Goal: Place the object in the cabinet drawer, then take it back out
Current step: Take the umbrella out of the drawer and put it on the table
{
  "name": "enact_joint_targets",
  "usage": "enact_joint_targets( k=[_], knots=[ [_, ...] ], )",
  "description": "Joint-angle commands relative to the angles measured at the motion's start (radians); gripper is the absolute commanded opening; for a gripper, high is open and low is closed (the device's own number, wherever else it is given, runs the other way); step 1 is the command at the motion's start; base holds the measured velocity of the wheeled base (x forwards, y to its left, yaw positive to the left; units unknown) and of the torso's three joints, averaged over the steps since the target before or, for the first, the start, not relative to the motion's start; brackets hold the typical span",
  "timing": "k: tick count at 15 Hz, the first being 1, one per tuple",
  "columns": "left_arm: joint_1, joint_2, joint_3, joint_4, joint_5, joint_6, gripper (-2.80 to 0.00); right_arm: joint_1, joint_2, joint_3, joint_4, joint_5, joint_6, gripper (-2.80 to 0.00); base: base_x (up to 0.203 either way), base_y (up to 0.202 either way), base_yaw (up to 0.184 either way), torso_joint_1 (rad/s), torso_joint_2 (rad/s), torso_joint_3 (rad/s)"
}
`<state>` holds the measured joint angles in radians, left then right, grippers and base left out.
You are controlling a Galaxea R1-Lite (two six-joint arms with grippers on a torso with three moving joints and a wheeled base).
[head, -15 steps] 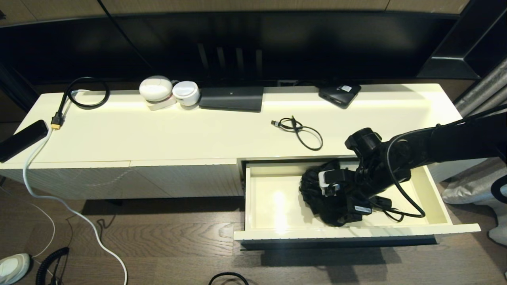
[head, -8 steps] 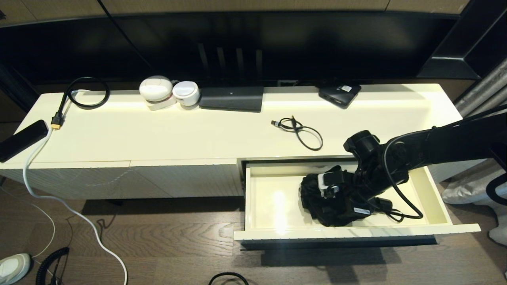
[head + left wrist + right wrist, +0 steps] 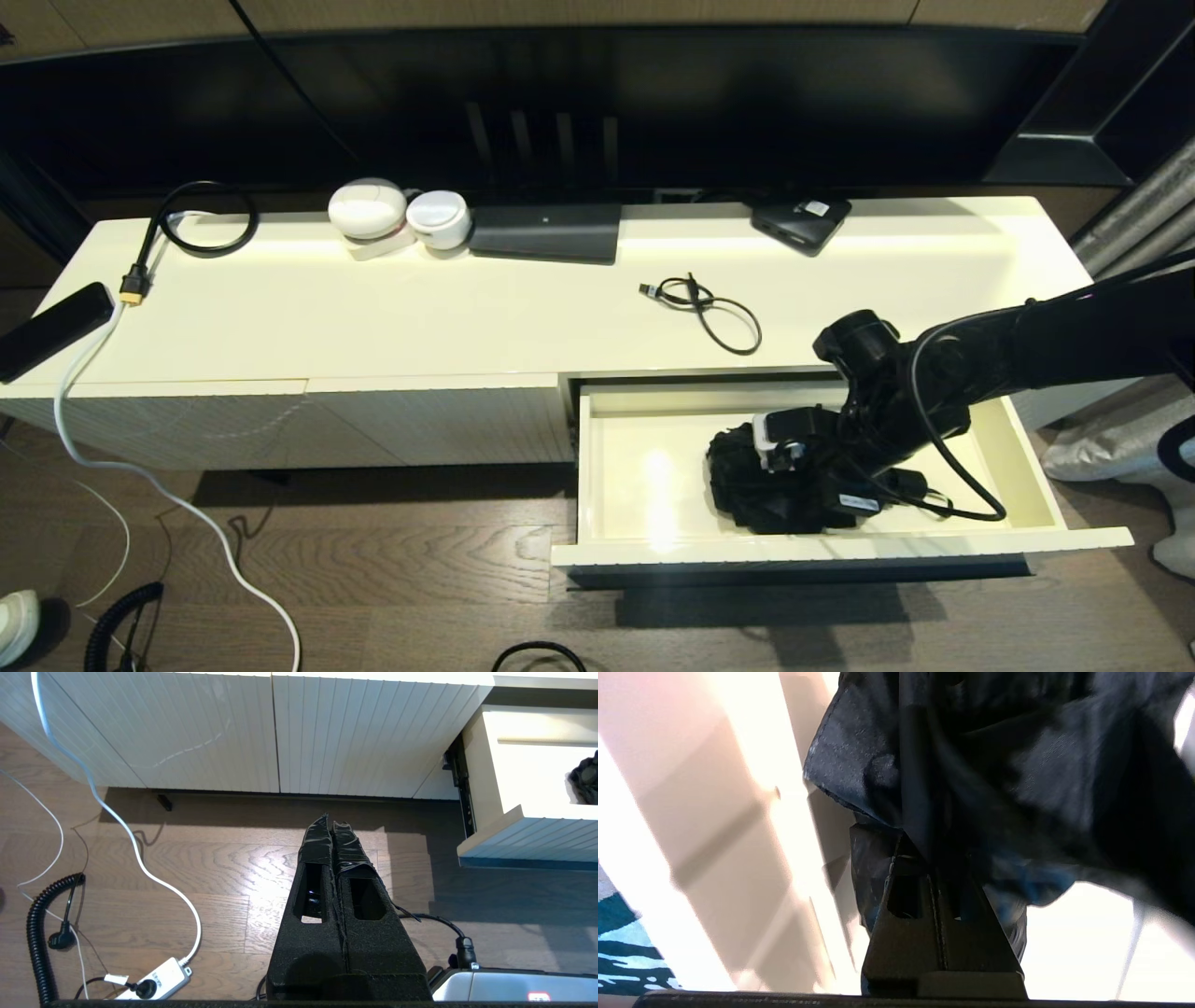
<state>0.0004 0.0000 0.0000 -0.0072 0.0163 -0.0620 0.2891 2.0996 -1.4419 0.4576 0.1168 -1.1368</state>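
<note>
My right claw (image 3: 747,471) is down inside the open cabinet drawer (image 3: 644,457), and its fingers are pinched together on a crumpled dark cloth (image 3: 756,490). Through my right wrist camera the cloth (image 3: 994,779) bunches around and over my fingertips, with the pale drawer floor behind it. The cloth sits toward the middle of the drawer, on or just above its cream floor; I cannot tell whether it is touching.

My left claw (image 3: 332,828) hangs low over the wooden floor (image 3: 233,858) in front of the cabinet, fingers pressed flat against each other with nothing between them.

The cabinet top (image 3: 467,317) is a long cream surface. A small black cable (image 3: 709,308) lies looped on it just behind the drawer. Along the back edge stand two white rounded gadgets (image 3: 397,217), a flat dark box (image 3: 546,231) and a small black device (image 3: 801,222). At the far left a black cord (image 3: 201,219) curls, and a black remote (image 3: 51,329) lies at the corner. A white cable (image 3: 187,509) trails from the top down across the dark wood floor. A large dark screen (image 3: 597,103) fills the wall behind.
</note>
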Motion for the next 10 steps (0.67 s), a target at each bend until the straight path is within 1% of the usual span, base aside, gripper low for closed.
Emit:
enact_joint_targets(
  k=[1, 5, 10],
  knots=[
    [0.001, 0.000, 0.000, 0.000, 0.001, -0.001, -2.80, 0.001, -0.084, 0.032, 0.004, 0.001, -0.008, -2.80, 0.000, 0.000, 0.000, 0.000, 0.00, 0.000],
    [0.000, 0.000, 0.000, 0.000, 0.001, -0.001, -2.80, -0.001, -0.231, 0.101, 0.007, -0.003, -0.010, -2.80, 0.000, 0.000, 0.000, 0.000, 0.00, 0.000],
    [0.001, 0.000, 0.000, 0.000, 0.001, -0.001, -2.80, -0.001, -0.393, 0.194, 0.009, -0.038, -0.012, -2.80, 0.000, 0.000, 0.000, 0.000, 0.00, 0.000]
  ],
)
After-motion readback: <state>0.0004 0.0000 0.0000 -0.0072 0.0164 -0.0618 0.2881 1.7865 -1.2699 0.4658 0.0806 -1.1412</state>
